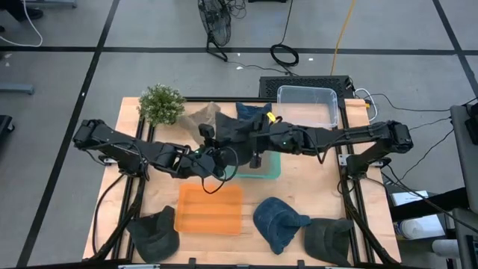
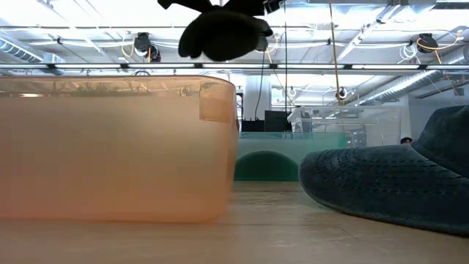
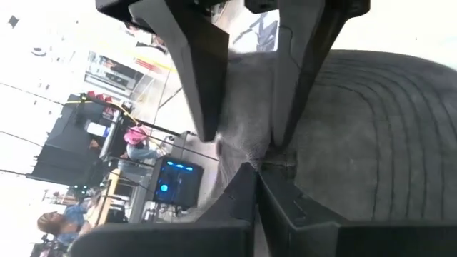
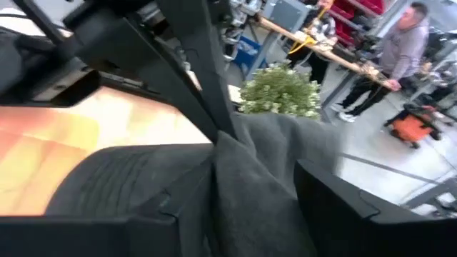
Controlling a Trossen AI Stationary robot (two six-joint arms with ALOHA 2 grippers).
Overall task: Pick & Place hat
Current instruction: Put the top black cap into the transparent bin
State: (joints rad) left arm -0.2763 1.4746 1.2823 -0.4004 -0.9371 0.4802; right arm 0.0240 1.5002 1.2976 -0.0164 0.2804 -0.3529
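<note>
A dark grey hat (image 1: 235, 131) with a stitched brim hangs in the air over the green bin (image 1: 270, 170), between my two arms. In the low view the hat (image 2: 220, 33) shows high above the table. My left gripper (image 1: 219, 155) comes from the table's left and is shut on the hat (image 3: 371, 121). My right gripper (image 1: 258, 142) comes from the right, and its fingers stand half open on either side of a hanging fold of the hat (image 4: 264, 171). My left gripper pinches the hat's smooth grey cloth (image 3: 246, 107) beside the stitched brim between its two fingers (image 3: 203, 86). The fingers come nearly level from the table's left. The hat is lifted clear and hangs below them. My right gripper is open around the fold; whether its fingers touch the cloth I cannot tell.
An orange bin (image 1: 209, 209) stands at the near middle. Around it lie a blue hat (image 1: 280, 224) and two dark hats (image 1: 153, 235) (image 1: 328, 239). At the far edge are a plant (image 1: 160, 104), a tan hat (image 1: 198, 116), a blue hat (image 1: 250, 112) and a clear bin (image 1: 306, 104).
</note>
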